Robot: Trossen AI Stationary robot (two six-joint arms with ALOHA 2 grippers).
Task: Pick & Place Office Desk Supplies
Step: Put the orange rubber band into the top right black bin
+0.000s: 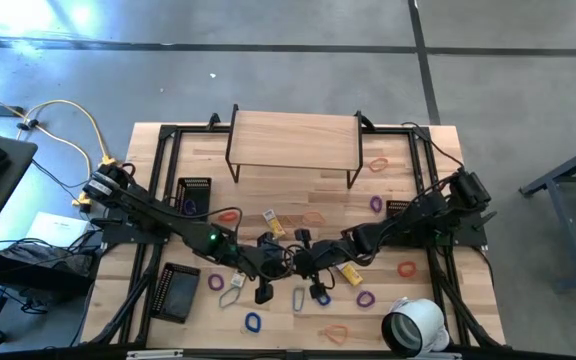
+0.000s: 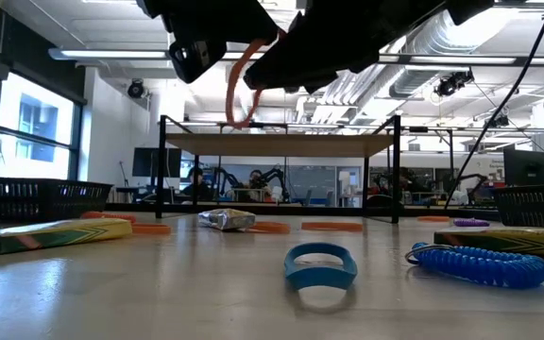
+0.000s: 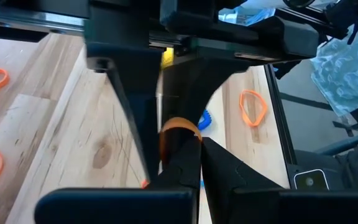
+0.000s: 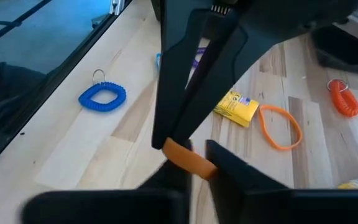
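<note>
Above mid-surface: two claws meeting on one orange band.
Left claw clamped tight on the orange band, lifted clear of the wooden surface. Right claw pinched narrow on the same band. Blue loop and blue coil lie flat below; yellow packet nearby.

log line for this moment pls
stage: handover mid-air | left gripper: shut on orange band | right gripper: shut on same band | place: above table centre

Two dark jointed arms, black cabling, green indicator light on left arm
</note>
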